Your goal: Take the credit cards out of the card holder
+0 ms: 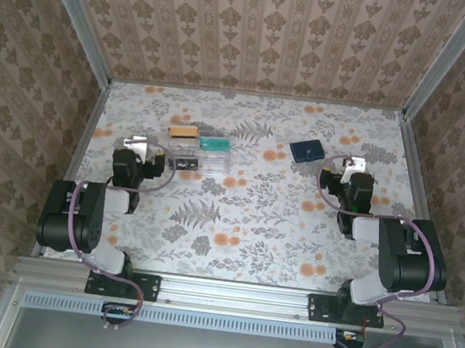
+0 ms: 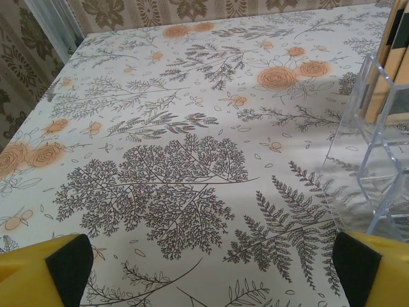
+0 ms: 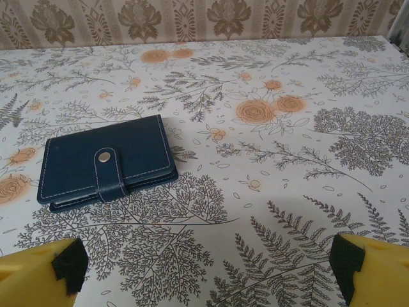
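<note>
card holder (image 3: 105, 167) far right, snapped shut | likely light, stiffish, slick | best taken by snap strap (image 3: 112, 179) at near edge | left gripper (image 2: 214, 265), right gripper (image 3: 211, 268) spread wide, empty

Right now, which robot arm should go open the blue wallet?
Right, probably. The right gripper is open and faces the snapped-shut card holder just ahead. The left gripper looks at the clear tray instead.

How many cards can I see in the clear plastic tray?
3. A tan card far left in the tray, a teal card right of it, a black card at the near side. More may be hidden.
</note>
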Controlling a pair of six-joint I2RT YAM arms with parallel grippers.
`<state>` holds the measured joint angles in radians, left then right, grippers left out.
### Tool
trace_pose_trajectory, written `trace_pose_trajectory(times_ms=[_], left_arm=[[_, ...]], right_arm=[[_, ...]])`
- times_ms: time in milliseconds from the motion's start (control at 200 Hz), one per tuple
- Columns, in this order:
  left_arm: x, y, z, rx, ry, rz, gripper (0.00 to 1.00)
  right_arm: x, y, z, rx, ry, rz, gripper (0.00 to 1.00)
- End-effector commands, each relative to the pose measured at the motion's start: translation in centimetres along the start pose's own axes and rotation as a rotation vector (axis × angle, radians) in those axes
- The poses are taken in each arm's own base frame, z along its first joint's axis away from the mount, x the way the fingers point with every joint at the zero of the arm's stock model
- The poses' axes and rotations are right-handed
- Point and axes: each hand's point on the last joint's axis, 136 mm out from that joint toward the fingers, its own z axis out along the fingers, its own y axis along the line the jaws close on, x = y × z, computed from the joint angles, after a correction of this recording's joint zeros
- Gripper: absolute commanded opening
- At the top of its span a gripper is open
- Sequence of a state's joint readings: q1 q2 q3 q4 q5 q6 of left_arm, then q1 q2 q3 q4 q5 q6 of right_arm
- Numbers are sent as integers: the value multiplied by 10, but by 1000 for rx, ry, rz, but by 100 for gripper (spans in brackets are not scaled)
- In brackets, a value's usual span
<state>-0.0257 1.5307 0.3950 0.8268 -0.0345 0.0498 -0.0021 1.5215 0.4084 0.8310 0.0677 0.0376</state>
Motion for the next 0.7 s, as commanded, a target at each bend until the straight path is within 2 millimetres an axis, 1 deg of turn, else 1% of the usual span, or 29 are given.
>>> trace_pose_trajectory(times_ms=[0, 600, 695], left_arm=[[-11, -5, 1, 17, -38, 21, 100], [-10, -4, 2, 25, -32, 12, 100], [-9, 0, 2, 37, -28, -14, 100]], right_arm=[[-2, -1, -1, 10, -16, 20, 100], [-3, -1, -1, 10, -17, 20, 100], [-3, -1, -1, 12, -18, 20, 100]])
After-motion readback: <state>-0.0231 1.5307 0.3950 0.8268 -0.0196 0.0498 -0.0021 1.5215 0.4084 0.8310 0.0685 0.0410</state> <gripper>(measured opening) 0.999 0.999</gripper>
